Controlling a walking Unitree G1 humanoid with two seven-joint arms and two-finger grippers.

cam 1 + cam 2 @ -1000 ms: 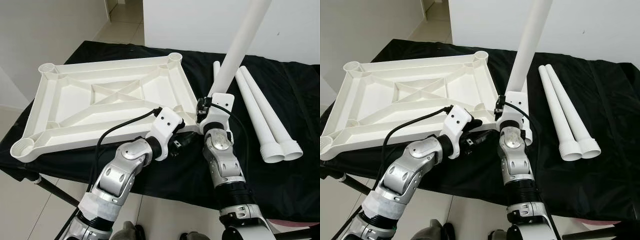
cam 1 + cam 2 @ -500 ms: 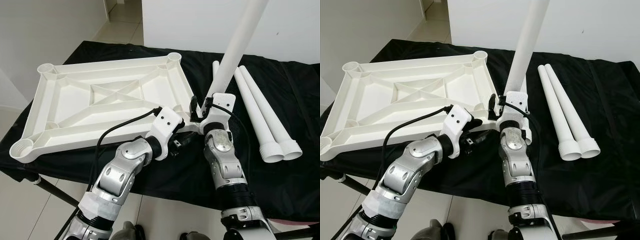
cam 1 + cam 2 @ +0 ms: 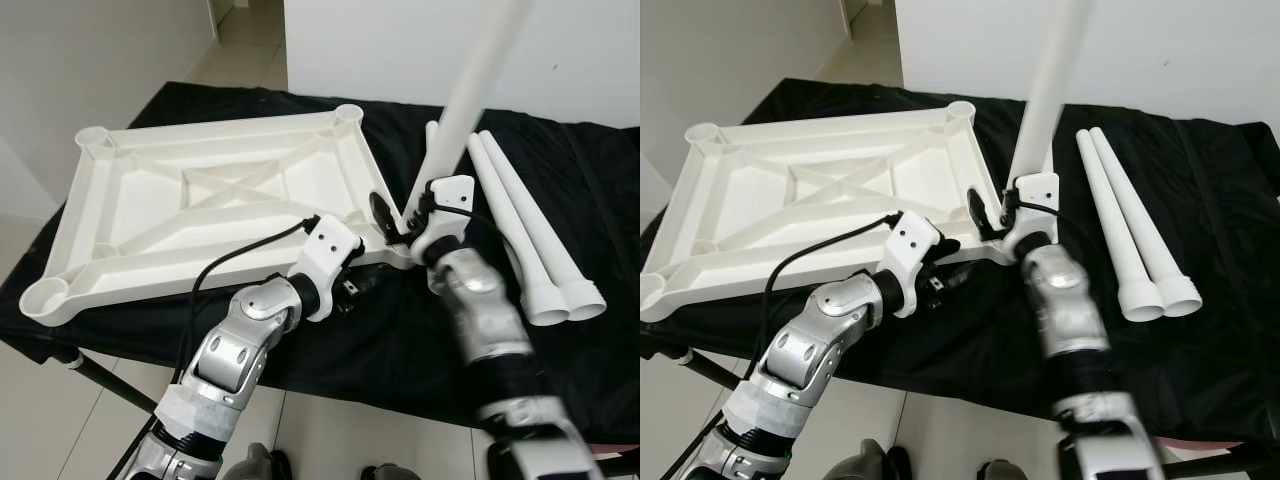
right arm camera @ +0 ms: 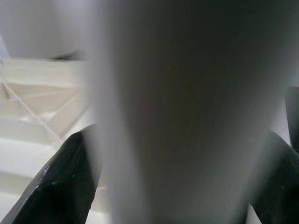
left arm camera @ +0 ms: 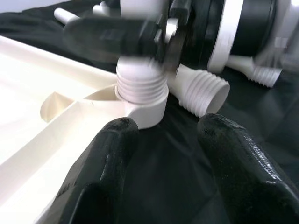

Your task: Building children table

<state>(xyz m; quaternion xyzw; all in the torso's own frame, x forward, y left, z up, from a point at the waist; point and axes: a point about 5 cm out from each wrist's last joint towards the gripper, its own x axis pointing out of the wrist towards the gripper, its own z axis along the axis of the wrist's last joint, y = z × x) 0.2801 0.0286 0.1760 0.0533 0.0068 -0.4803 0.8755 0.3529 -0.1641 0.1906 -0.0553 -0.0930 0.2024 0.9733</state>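
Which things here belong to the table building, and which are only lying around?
In use:
- white tabletop, lying upside down
- upright leg, held by the right gripper at the near corner socket
- left gripper, open by that corner

Waiting or background:
- spare legs on the black cloth

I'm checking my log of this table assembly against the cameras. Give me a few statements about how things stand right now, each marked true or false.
1. The right gripper is shut on the upright white leg. True.
2. The tabletop lies top-side up, with a smooth surface showing. False: it lies underside up, its ribs and corner sockets showing.
3. Spare legs lie on the black cloth on the robot's right. True.
4. The left gripper is shut on the upright leg. False: its fingers are open, close to the near corner socket.
5. A leg stands in all four corners. False: only at the near right corner.
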